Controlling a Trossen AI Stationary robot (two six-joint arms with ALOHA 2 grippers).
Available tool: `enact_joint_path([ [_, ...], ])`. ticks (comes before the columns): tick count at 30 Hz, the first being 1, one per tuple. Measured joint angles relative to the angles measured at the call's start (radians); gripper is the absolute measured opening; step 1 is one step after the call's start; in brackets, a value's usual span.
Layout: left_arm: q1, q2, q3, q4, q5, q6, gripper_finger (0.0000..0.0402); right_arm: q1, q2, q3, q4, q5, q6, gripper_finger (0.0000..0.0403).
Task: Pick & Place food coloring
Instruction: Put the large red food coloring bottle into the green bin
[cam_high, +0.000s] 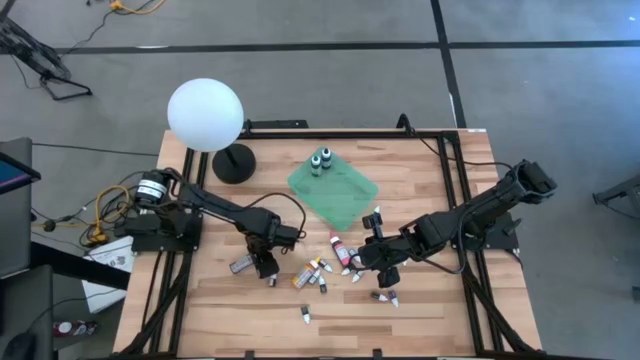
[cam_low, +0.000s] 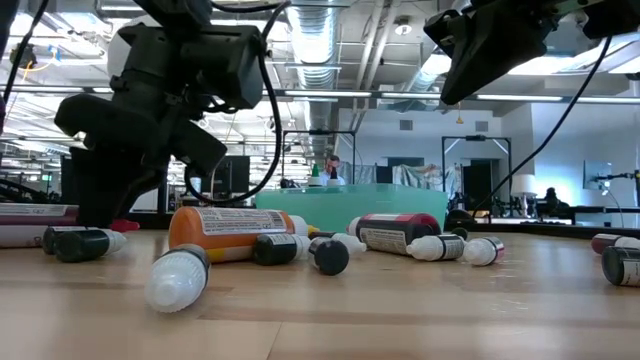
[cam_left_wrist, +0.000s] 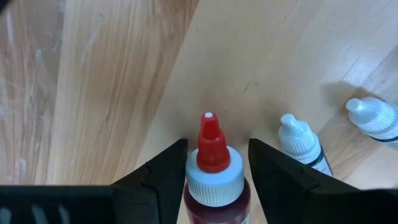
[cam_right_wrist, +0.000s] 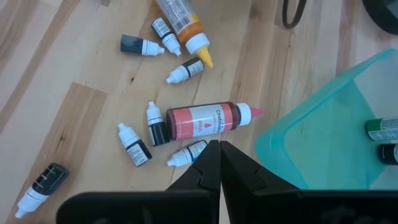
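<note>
Table (cam_high: 420, 310) from above: left gripper (cam_high: 266, 268) low among the scattered food coloring (cam_high: 318, 272), right gripper (cam_high: 372, 268) above the pink-capped bottle (cam_high: 341, 250). Green tray (cam_high: 350, 205) sits well beyond both sets of jaws, two green-capped bottles (cam_high: 321, 161) already in its far corner. White globe lamp (cam_high: 206, 115) off behind the left arm.

Low view: bottles lie on their sides across the wood, an orange tube (cam_low: 230, 230) in front. Left arm's dark bulk comes down on the picture's left; its jaw tips are hard to make out here, probably at table level.

Left wrist view: left fingers (cam_left_wrist: 163, 174) stand apart on either side of a red bottle (cam_left_wrist: 214, 180) with a red tip and white collar. The bottle is between the jaws, pads just beside it; contact looks likely but can't confirm. Two white-tipped droppers (cam_left_wrist: 301, 140) lie outside the one jaw.

Right wrist view: right fingers (cam_right_wrist: 208, 168) pressed together, holding nothing. Pink-capped bottle just ahead of the tips, small droppers around it, tray edge off to one side of the jaws.

Step, as judged: pick phase on the red bottle, left arm. Next move calls for closing firmly, lifting straight clear of the neighbouring droppers, then carrying across to the tray. Right arm waits.
</note>
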Motion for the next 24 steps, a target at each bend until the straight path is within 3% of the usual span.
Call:
enact_joint_path([
  [16, 0.011, 0.000, 0.001, -0.029, 0.032, 0.001, 0.0168, 0.000, 0.000, 0.000, 0.000, 0.000, 0.000, 0.0000],
  [24, 0.011, 0.000, 0.002, -0.032, 0.027, 0.006, 0.0109, 0.000, 0.000, 0.000, 0.000, 0.000, 0.000, 0.0000],
])
